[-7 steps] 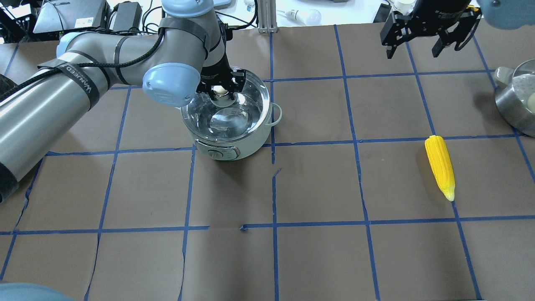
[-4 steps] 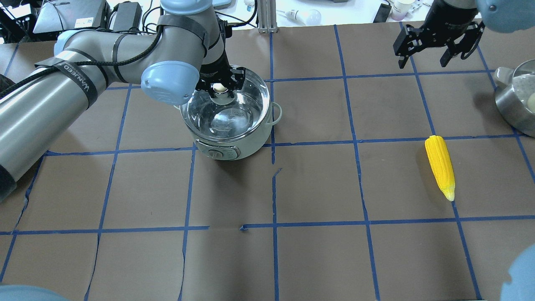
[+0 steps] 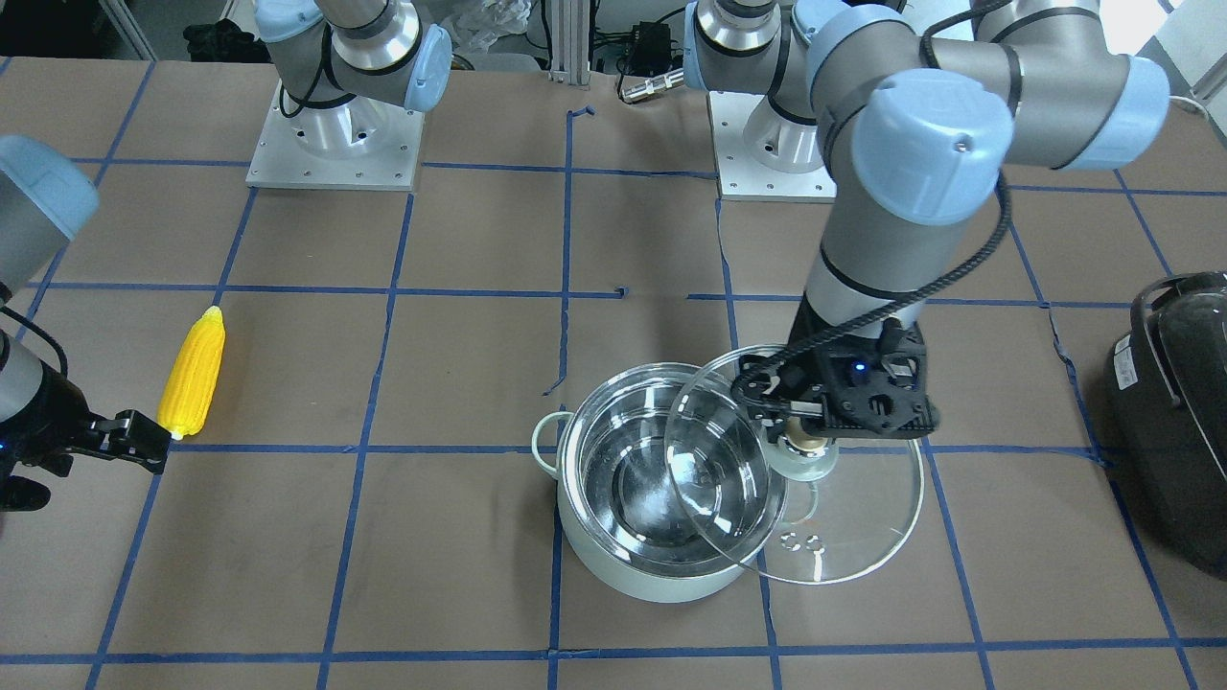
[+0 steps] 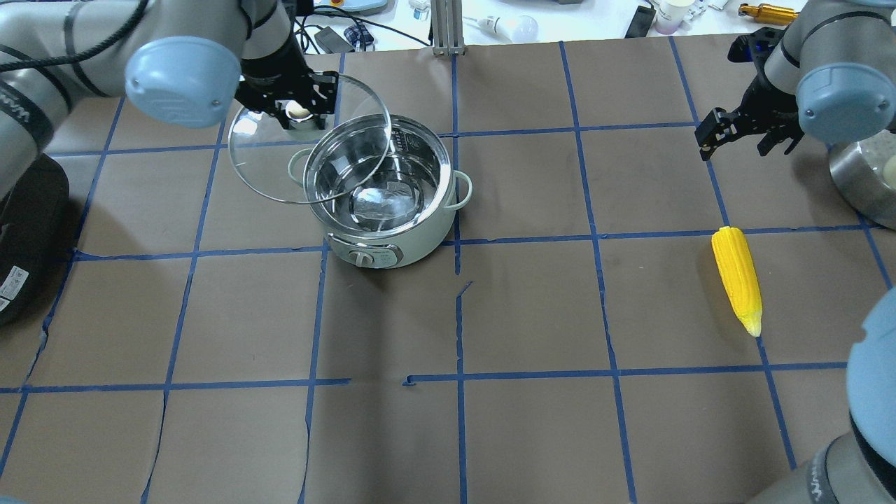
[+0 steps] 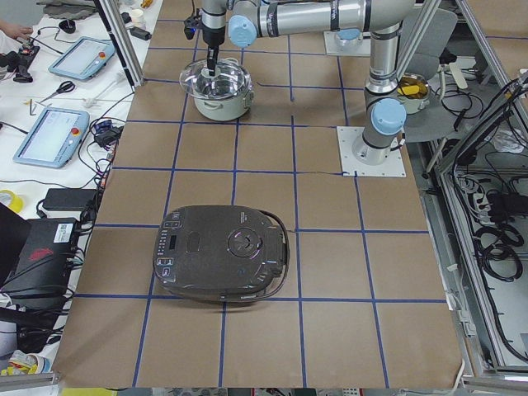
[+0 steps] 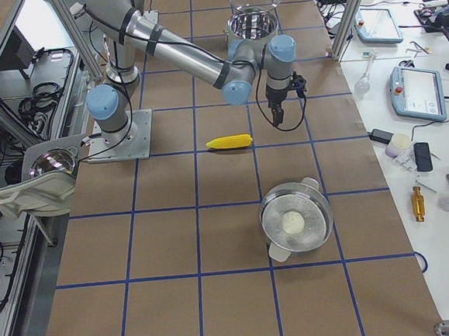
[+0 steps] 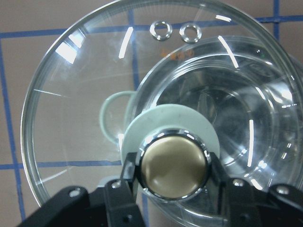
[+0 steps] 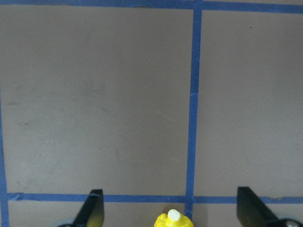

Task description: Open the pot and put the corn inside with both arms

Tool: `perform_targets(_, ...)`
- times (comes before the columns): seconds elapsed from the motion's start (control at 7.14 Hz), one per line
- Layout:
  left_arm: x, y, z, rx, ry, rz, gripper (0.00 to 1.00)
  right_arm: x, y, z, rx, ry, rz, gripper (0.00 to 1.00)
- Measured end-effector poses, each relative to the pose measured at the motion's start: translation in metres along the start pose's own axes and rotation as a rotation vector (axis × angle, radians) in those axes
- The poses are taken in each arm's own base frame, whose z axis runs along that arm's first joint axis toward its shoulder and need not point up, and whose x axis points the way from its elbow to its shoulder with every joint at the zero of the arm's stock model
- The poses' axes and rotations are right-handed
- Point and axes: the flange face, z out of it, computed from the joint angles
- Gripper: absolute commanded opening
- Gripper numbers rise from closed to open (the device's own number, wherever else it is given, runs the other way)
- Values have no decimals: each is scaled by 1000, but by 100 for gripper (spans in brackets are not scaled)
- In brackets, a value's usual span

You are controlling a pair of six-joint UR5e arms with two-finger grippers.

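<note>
The mint-green pot [image 4: 420,241] stands open, its steel inside bare; it also shows in the front view [image 3: 661,583]. My left gripper [image 4: 297,110] is shut on the gold knob [image 7: 173,170] of the glass lid [image 4: 266,164]. It holds the lid raised and shifted off to the pot's left, still overlapping the rim [image 3: 863,541]. The yellow corn [image 4: 736,278] lies on the table at the right. My right gripper [image 4: 745,136] is open and empty, above the table just beyond the corn's blunt end [image 8: 173,219].
A large black appliance [image 3: 1174,431] sits at the table's left end [image 4: 28,238]. A steel pan holding a pale ball [image 4: 868,168] stands at the right edge, close to my right arm. Blue tape lines grid the brown table.
My left gripper has lifted the lid off the pot and carried it left and back. My right gripper has moved right and nearer, toward the corn.
</note>
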Motion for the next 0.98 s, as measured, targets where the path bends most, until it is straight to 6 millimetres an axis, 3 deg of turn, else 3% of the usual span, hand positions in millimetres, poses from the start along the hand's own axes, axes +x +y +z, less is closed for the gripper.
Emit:
perform_targets(0.28, -90, -6, 12, -21, -10, 34, 26, 15, 5, 28, -24, -27, 32, 100)
perform_targets(0.7, -211, 16, 65, -44, 46, 79, 26, 8, 54, 65, -118, -69, 129, 100)
perform_targets(0.84, -232, 32, 91, -39, 58, 84, 26, 17, 72, 78, -146, -74, 138, 100)
perform_targets(0.98, -238, 48, 118, -22, 55, 95, 26, 20, 86, 90, -169, -80, 144, 99)
